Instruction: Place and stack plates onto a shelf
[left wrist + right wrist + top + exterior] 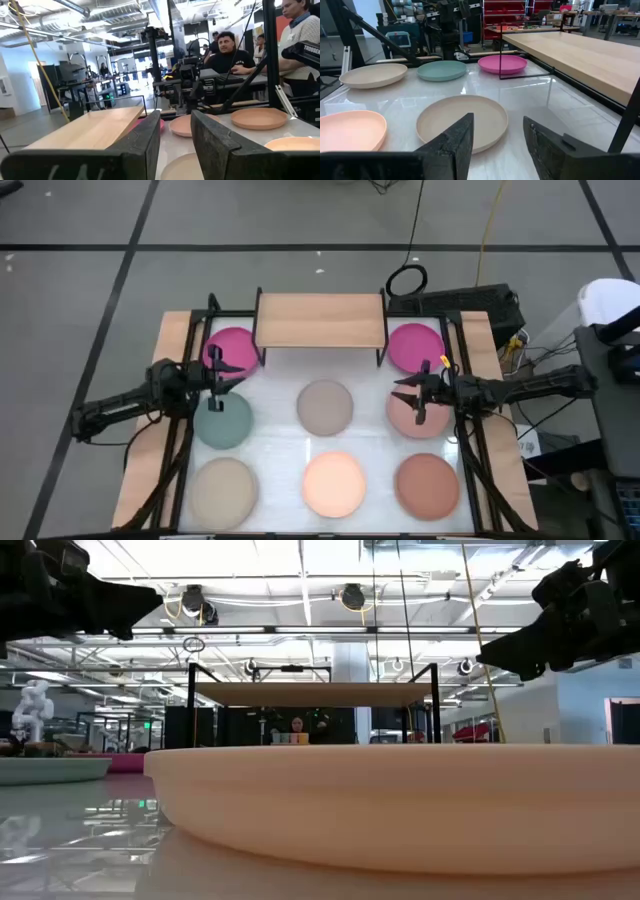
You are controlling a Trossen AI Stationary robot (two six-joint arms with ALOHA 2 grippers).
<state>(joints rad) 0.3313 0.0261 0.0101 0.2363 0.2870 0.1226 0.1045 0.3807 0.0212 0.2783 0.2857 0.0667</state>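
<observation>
**High view: eight plates on the table, shelf bare, both arms raised**

High view, looking straight down. The shelf (321, 319) stands at the far middle of the table (280, 375), its wooden top bare. One magenta plate (233, 346) lies just left of the shelf and the second magenta plate (415, 344) just right of it, both on the table surface. In the middle row lie the teal plate (223, 423), the grey-beige plate (325, 406) and the pale pink plate (408, 416). In the near row lie the tan-beige plate (224, 486), the peach-orange plate (333, 482) and the reddish-brown plate (427, 482). No plate touches another.

The left gripper (217, 385) is above the gap between the left magenta plate and the teal plate; its jaws stand apart and hold nothing. The right gripper (417, 393) is over the far edge of the pale pink plate, jaws likewise apart and empty.

Low view: the peach-orange plate (400, 805) fills the foreground, with the shelf (312, 693) behind it and both arms well above the table.

Left wrist view: the shelf top lies left of the gap between the spread fingers (215, 135); people sit and stand beyond the table.

Right wrist view: the spread fingers (452, 142) flank the grey-beige plate (462, 120).
</observation>
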